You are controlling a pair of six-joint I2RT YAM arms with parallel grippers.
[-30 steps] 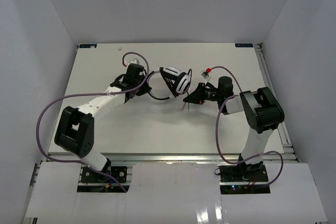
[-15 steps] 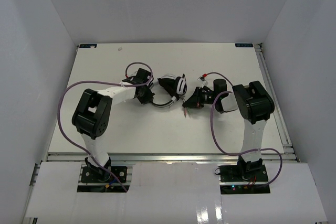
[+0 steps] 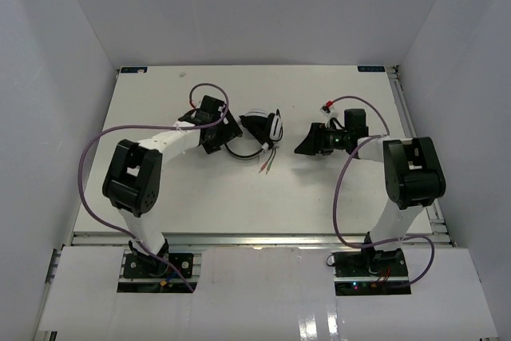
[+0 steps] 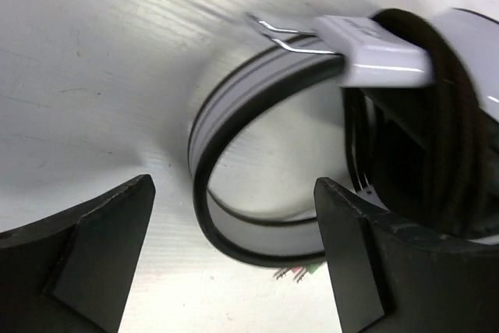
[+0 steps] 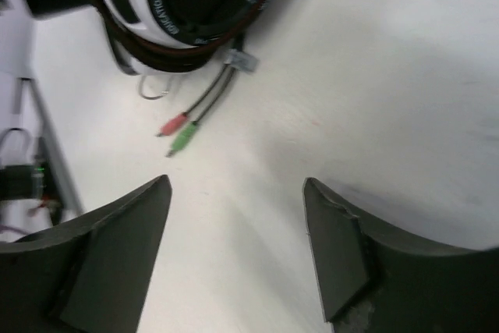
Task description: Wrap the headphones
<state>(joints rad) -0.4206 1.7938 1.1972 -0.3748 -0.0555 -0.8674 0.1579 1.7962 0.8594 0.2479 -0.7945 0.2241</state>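
Left end effector and right end effector opened wide, releasing headphones between them; wrap looked done, retreat next.

1. The left white-shelled arm with bulky black joint housings and the matching right white-shelled arm are showing glossy panels;
2. Thick purple cables are looping from each black base plate towards the wrists;
3. Matte black wedge-shaped fingers are showing flat inner faces in both wrist views.
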